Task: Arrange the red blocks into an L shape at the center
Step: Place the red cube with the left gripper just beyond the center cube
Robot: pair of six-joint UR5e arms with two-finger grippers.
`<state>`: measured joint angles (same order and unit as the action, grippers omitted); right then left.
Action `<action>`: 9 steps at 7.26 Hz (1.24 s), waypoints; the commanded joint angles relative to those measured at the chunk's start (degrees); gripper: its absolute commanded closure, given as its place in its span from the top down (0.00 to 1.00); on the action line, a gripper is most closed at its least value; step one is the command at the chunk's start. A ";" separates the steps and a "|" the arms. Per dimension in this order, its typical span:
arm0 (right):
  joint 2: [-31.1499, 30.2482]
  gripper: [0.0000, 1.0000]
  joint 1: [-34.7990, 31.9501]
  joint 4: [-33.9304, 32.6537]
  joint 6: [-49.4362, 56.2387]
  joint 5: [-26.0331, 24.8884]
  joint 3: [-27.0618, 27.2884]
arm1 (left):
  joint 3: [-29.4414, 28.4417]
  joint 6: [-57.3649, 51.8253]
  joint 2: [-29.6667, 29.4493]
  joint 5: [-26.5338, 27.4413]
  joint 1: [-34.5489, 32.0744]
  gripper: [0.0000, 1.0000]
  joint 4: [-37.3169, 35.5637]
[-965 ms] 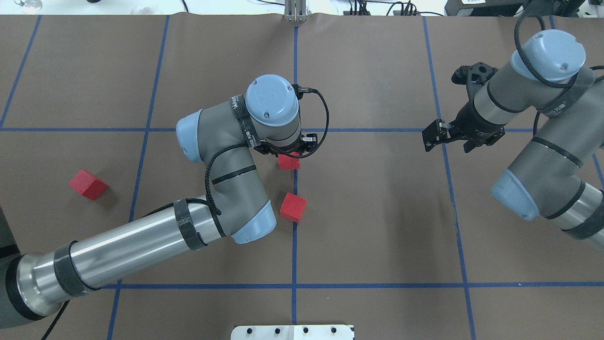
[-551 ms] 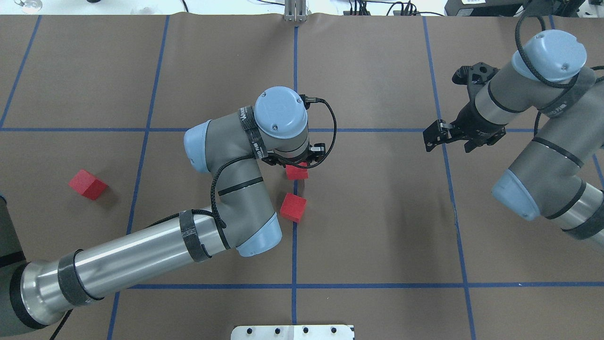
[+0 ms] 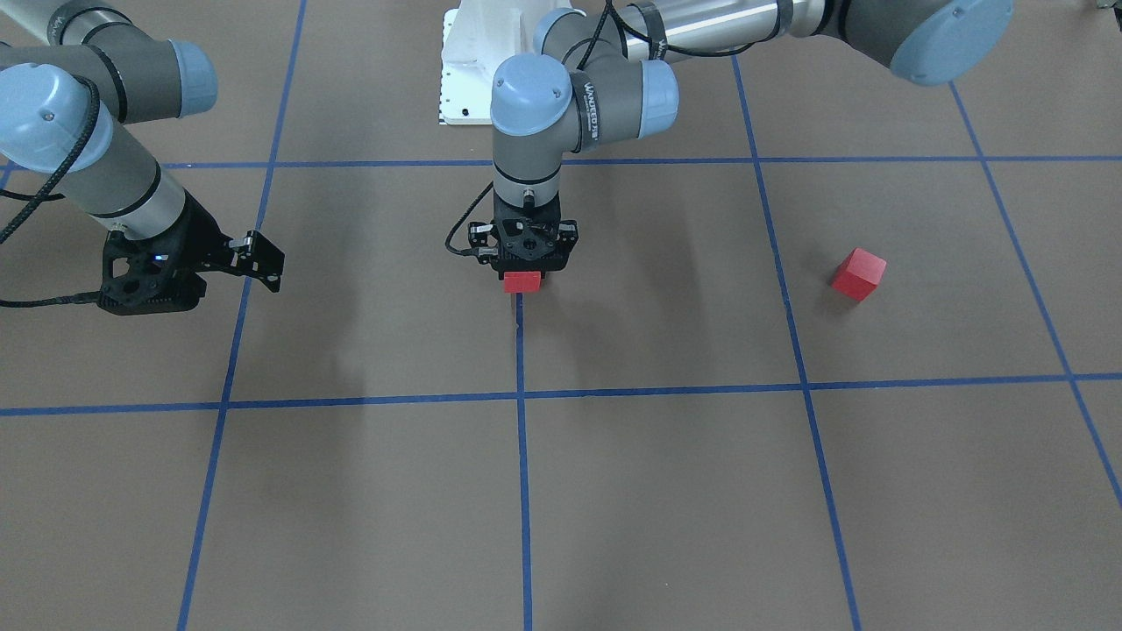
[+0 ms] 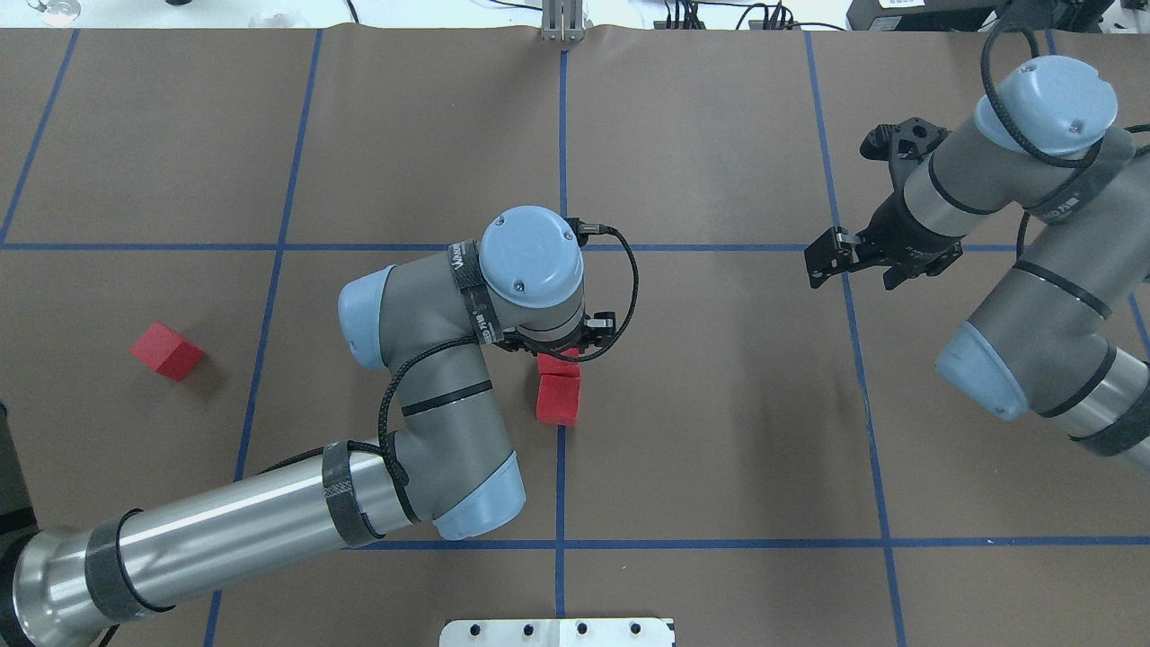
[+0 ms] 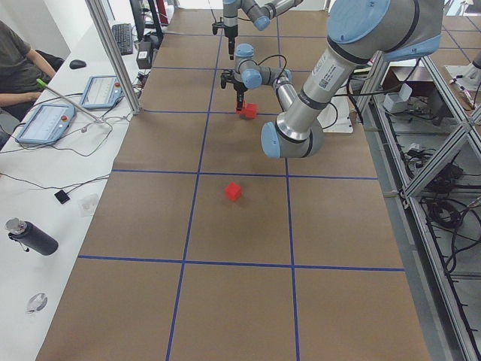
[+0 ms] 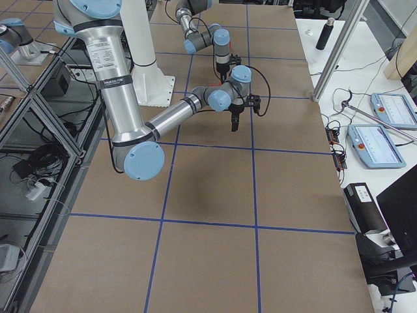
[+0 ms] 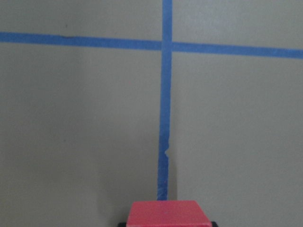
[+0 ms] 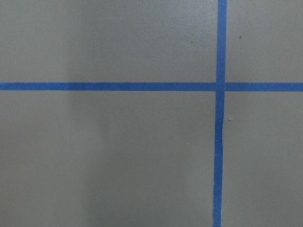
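Left claw (image 3: 523, 270), vertical, carried held block (image 3: 522, 281) beside resting block (image 4: 558, 400).

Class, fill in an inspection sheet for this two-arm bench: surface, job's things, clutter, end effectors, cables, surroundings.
Surface: brown mat with a blue tape grid, lying flat.
Job's things: gripped block beside free block on the centre line; third block apart, on the robot's left.
Clutter: nothing seen.
End effectors: left end effector shut on the gripped block; right end effector open, empty.
Cables: black cable loops at the left wrist.
Surroundings: seated person, control tablets, bottle on a side bench.
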<state>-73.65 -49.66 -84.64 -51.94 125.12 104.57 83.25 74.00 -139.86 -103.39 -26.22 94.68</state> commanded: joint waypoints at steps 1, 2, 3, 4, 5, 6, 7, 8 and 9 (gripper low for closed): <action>0.09 0.99 0.00 0.00 0.00 0.04 0.02 | 0.42 0.00 0.20 0.29 0.74 0.00 -0.11; 0.00 0.99 0.00 0.00 0.00 0.04 0.11 | 0.25 0.00 -0.06 0.21 0.91 0.00 -0.11; 0.09 0.99 0.00 0.00 0.00 0.04 0.11 | 0.16 -0.17 0.20 0.21 1.08 0.00 -0.11; 0.09 0.99 0.00 0.00 -0.09 0.04 0.02 | -0.02 -0.17 0.20 0.21 1.09 0.00 -0.11; 0.09 0.99 0.00 0.00 -0.09 0.04 0.02 | -0.19 -0.26 0.20 0.29 1.09 0.00 -0.11; 0.17 0.99 0.09 0.00 -0.26 0.04 0.02 | -0.19 -0.26 0.20 0.29 1.09 0.00 -0.11; 0.18 0.99 0.09 0.00 -0.35 0.04 0.11 | -0.19 -0.26 0.20 0.29 1.09 0.00 -0.11; 0.26 0.99 0.09 0.00 -0.44 0.04 0.11 | -0.19 -0.26 0.20 0.29 1.00 0.00 -0.11; 0.26 0.99 0.09 0.00 -0.53 0.04 0.11 | -0.19 -0.26 0.37 0.29 1.00 0.16 -0.11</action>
<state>-73.42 -49.58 -84.64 -52.35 125.16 104.67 83.06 73.74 -139.60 -103.10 -25.18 94.57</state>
